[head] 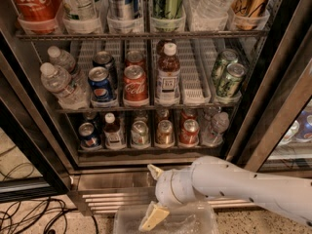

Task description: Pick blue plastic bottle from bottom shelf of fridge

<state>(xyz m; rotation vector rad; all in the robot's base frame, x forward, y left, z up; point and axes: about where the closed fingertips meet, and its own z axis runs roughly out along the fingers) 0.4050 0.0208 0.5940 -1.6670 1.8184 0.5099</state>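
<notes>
floor level first: speckled ground and a tangle of black cables (34,213) at lower left, with a vented steel grille (112,203) running across the foot of the fridge (107,180). now the claw: the gripper (154,194) hangs low in the centre of the frame, in front of that grille and above a clear plastic bin (200,221), on the end of a white arm (253,186) reaching in from the right. two yellowish fingertips (153,216) show, one high, one low, well apart, so i call it wide open with nothing in it.

up and to the left, behind the steel lip of the bottom shelf (146,154), stands the blue plastic bottle (113,131): white cap, dark liquid, pale label, upright in the second lane from the left. tight company, though. a blue can (87,135) sits just beside it on the left and a silver can (140,133) just beside it on the right.

that's where it could go wrong. the gripper sits well below shelf height, so a rise that comes up short puts a finger into the lip. an off-line entry nudges a neighbouring can, or closes on it instead. the lanes look narrow, so spread fingers may jam, and a pinch high on the smooth cap could slip or tip the bottle backward.
</notes>
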